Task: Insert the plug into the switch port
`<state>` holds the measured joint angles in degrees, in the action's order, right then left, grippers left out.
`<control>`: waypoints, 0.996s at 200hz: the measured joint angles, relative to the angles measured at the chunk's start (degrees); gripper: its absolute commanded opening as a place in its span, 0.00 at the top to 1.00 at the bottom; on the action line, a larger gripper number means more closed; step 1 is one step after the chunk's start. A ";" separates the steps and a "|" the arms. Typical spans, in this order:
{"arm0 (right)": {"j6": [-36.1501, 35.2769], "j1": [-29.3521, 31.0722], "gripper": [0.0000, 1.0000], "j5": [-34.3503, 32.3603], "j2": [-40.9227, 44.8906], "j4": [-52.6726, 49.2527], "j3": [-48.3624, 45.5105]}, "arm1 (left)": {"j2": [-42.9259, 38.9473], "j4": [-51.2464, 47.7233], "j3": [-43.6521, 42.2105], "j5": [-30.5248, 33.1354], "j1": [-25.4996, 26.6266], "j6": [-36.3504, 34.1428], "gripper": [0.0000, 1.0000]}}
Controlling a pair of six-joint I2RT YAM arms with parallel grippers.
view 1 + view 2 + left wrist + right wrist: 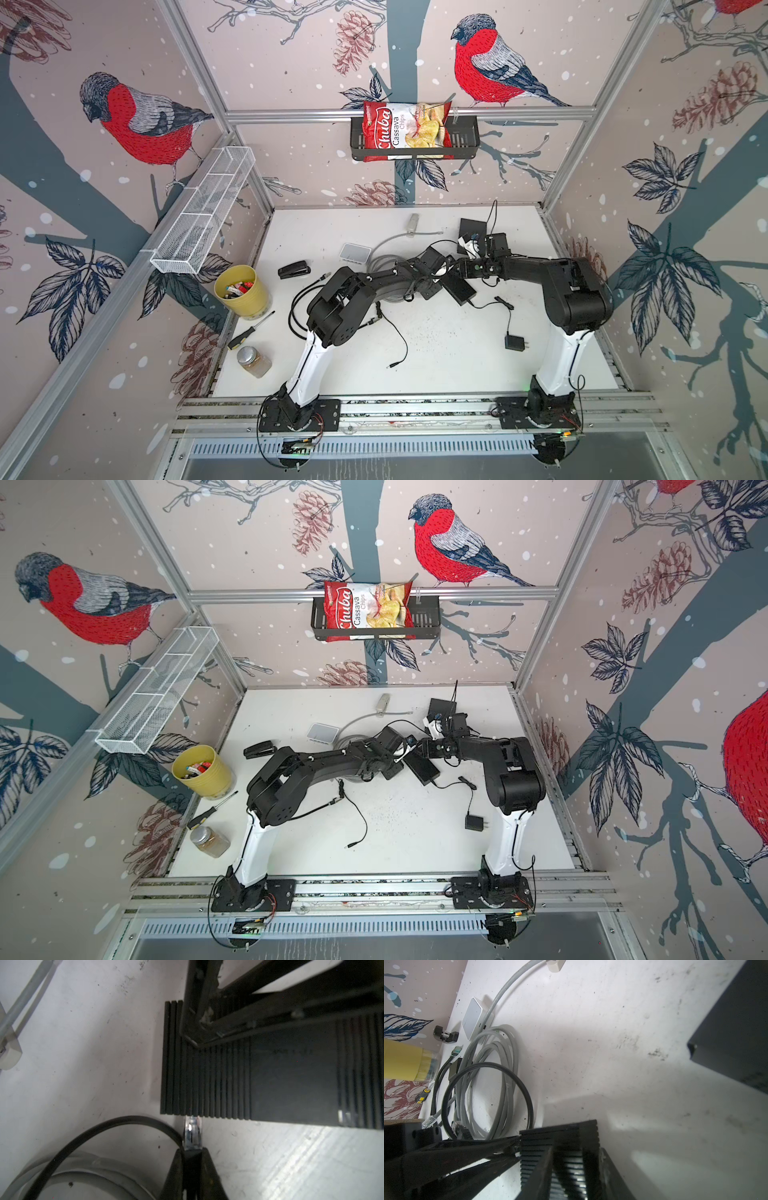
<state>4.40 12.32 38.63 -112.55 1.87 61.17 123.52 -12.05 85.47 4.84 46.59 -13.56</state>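
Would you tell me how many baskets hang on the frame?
2: a white wire-mesh basket on the left rail, and a black metal basket on the back rail.

Enclosed cell. Three walls papered in pale pink wallpaper [291, 62]: red-breasted bullfinches [482, 62], pinecones, dark leaves, blue-grey branches, white flecks. Aluminium frame [291, 114] runs up the corners and across the back wall. Black basket [467, 137] hangs from the back bar; white wire-mesh shelf [208, 216] is fixed along the left wall. White counter [449, 353], scuffed and speckled. Slotted metal rail [415, 409] along the near edge. Light diffuse, shadows soft.
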 measured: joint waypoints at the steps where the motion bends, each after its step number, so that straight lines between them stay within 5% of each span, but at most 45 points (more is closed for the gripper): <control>1: 0.00 0.00 0.64 0.00 0.00 0.00 0.00 | -0.02 0.00 0.00 0.00 0.00 -0.02 0.93; 117: 1.68 -0.42 0.65 0.44 0.31 3.52 -2.16 | -0.09 -0.57 0.42 -0.85 -0.35 0.81 0.93; 199: 4.55 -3.21 0.63 1.81 1.27 -0.42 -2.12 | -5.20 -1.33 -0.83 -12.90 -2.62 3.06 0.93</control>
<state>8.95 9.10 40.45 -111.28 1.45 59.05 118.32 -13.39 84.64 -8.05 43.97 -10.50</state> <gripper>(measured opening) 0.367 0.137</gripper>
